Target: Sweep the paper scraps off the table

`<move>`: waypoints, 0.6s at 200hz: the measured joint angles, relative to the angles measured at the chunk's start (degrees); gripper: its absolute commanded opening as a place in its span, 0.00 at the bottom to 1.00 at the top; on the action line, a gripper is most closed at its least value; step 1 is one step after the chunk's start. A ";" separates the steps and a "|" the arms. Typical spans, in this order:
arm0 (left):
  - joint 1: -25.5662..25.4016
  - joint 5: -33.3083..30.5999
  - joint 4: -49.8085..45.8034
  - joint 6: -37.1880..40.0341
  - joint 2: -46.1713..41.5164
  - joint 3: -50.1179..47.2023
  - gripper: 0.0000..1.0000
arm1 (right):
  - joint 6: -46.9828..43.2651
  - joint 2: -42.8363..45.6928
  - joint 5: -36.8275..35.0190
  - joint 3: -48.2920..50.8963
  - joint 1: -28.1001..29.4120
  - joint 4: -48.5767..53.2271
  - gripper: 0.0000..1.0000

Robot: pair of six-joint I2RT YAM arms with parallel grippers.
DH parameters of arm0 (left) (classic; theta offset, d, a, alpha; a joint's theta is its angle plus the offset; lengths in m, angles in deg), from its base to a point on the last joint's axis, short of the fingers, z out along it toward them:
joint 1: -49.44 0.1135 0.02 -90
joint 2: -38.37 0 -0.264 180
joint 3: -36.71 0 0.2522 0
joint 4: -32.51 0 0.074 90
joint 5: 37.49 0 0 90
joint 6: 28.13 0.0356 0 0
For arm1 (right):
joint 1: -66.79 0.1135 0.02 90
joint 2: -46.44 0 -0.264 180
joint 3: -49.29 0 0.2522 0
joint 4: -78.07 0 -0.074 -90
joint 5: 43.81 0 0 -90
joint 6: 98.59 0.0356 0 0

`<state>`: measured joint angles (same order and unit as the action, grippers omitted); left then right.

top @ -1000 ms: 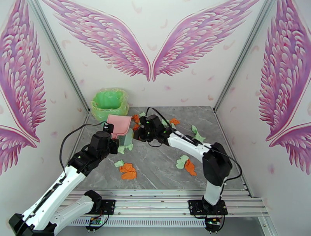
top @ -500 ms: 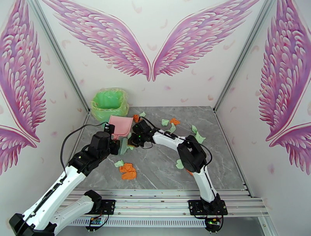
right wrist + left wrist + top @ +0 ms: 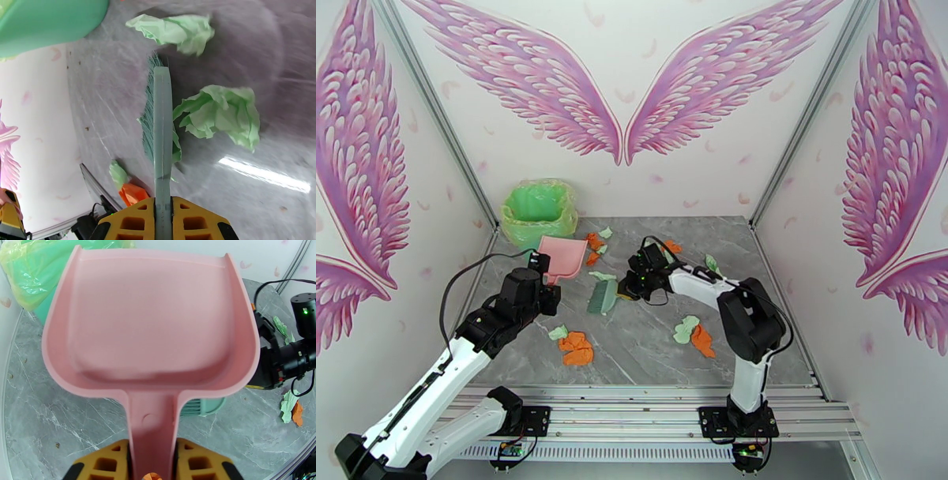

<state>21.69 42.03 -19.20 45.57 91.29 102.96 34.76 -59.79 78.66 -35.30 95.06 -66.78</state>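
My left gripper (image 3: 540,279) is shut on the handle of the pink dustpan (image 3: 562,259); in the left wrist view its yellow fingers (image 3: 189,463) clamp the handle of the dustpan (image 3: 152,319), whose pan holds nothing. My right gripper (image 3: 630,287) is shut on the teal brush (image 3: 603,297), which lies low over the table (image 3: 766,347) to the right of the dustpan. The right wrist view has the brush (image 3: 162,130) edge-on, with green paper scraps (image 3: 221,116) beside its bristles. More paper scraps lie at the front (image 3: 577,347), front right (image 3: 695,333) and back (image 3: 592,241).
A bin lined with a green bag (image 3: 539,210) stands in the back left corner, just behind the dustpan. Aluminium rails (image 3: 648,391) edge the table, and walls close it in on three sides. The right arm's elbow (image 3: 746,312) rises over the right half.
The right arm has pulled the brush back to the right, away from the dustpan's mouth, and the elbow shifted right. The left arm and dustpan have barely moved.
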 measured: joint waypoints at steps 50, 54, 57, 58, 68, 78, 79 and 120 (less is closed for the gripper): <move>0.00 0.37 0.11 -0.02 0.00 0.00 0.00 | -5.57 13.18 -2.89 3.78 -3.67 8.96 0.00; 0.00 0.35 0.13 -0.04 0.00 -0.02 0.00 | -5.88 14.43 -2.67 3.74 -3.56 9.46 0.00; 0.00 0.35 0.11 0.00 0.00 -0.02 0.00 | -6.10 15.15 -2.60 3.72 -3.48 9.81 0.00; 0.00 0.35 0.11 -0.02 0.00 0.00 0.00 | -6.14 15.32 -2.56 3.72 -3.45 9.86 0.00; 0.00 0.35 0.11 -0.02 0.00 -0.02 0.00 | -6.73 17.81 -1.55 3.32 -2.99 10.97 0.00; 0.00 0.35 0.13 -0.02 0.00 0.00 0.00 | -7.13 19.45 -0.66 2.62 -2.03 11.72 0.00; 0.00 0.35 0.11 -0.02 0.00 -0.02 0.00 | -7.15 19.56 -0.55 2.56 -1.97 11.76 0.00; 0.00 0.33 0.11 0.00 0.00 0.00 0.00 | -6.97 18.38 4.35 -0.85 7.93 10.97 0.00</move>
<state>21.69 42.36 -19.09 45.57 91.29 102.96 27.79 -41.41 83.01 -36.15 103.00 -55.81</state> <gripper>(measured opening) 0.267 0.141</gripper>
